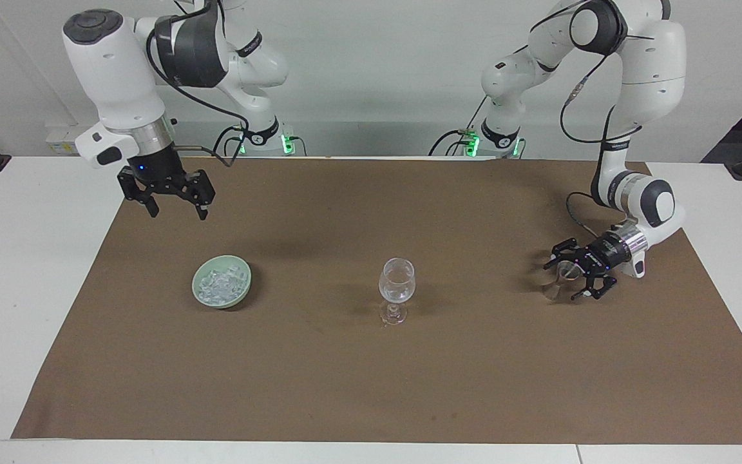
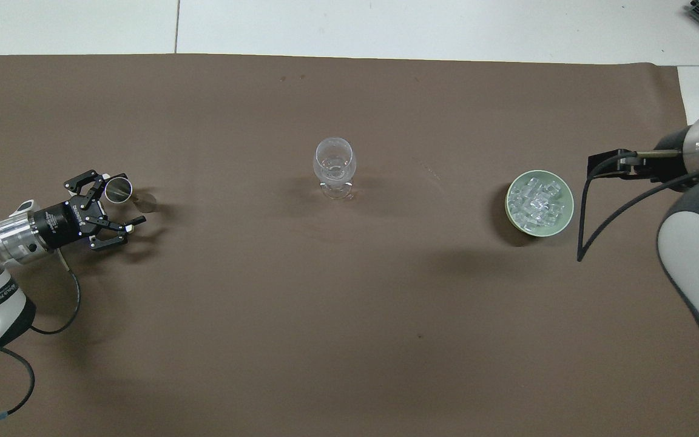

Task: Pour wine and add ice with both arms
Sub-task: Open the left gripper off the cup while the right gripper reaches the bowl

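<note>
One camera sits high across the table and faces the robots, showing both arms whole. The other hangs above the robots' end and looks steeply down (only parts of the arms show). Both share the brown mat point(image 1: 409, 374) point(image 2: 325, 303).

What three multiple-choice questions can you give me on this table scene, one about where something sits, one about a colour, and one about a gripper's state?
1. Where is the wine glass?
A. Between the dish and the metal jigger
B. On the white table edge
C. Inside the dish

2. What colour is the dish that holds the ice?
A. Red
B. Pale green
C. Black

3. How is the left gripper?
A. Shut on the wine glass
B. Open around the jigger
C. Out of view

Answers: 1 A, it stands mid-mat between them; 2 B, its rim is pale green; 3 B, its fingers are spread beside the jigger.
</note>
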You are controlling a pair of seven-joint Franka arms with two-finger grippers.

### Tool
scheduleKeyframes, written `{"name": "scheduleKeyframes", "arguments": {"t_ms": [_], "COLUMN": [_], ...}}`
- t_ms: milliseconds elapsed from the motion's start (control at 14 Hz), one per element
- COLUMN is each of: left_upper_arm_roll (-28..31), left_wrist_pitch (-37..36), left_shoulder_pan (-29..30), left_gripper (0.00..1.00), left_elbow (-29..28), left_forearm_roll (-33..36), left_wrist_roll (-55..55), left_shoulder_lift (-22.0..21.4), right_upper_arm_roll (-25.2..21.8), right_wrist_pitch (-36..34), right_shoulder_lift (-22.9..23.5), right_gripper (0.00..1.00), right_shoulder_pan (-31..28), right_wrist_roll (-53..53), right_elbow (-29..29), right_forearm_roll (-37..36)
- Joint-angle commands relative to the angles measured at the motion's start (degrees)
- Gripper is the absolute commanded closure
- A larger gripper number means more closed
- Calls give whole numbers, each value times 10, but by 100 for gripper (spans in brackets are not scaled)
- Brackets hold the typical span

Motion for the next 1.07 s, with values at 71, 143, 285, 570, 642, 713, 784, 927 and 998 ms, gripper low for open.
{"name": "scheduleKeyframes", "arguments": {"t_ms": [71, 143, 285, 570, 642, 713, 784, 927, 998], "left_upper_arm_roll": [-2, -1, -2, -2, -4, -4, -4, -11, -13], "left_wrist_pitch": [-12, -12, -12, -8, -4, -2, -3, -5, -4], "left_shoulder_pan": [27, 29, 45, 42, 36, 24, 15, 11, 2], "left_gripper": [0, 0, 0, 0, 0, 0, 0, 0, 0], "left_elbow": [42, 57, 94, 182, 196, 210, 232, 265, 277], "left_forearm_roll": [83, 109, 185, 333, 367, 403, 441, 517, 549], "left_wrist_roll": [10, 10, 21, 44, 45, 45, 45, 58, 79], "left_shoulder_lift": [0, 0, 0, -12, -25, -32, -36, -38, -44], "right_upper_arm_roll": [1, 1, 1, 1, 1, 1, 1, 1, 0], "right_wrist_pitch": [111, 140, 179, 246, 247, 253, 272, 290, 291], "right_shoulder_lift": [20, 27, 25, 56, 56, 56, 56, 58, 58], "right_gripper": [0, 0, 0, 0, 0, 1, 1, 5, 6], "right_shoulder_pan": [10, 13, 14, 16, 15, 15, 15, 14, 12], "right_wrist_roll": [15, 23, 40, 42, 42, 42, 42, 42, 41], "right_elbow": [-72, -88, -121, -148, -158, -167, -179, -193, -194], "right_forearm_roll": [5, 5, 2, -2, -2, -2, -2, -2, -2]}}
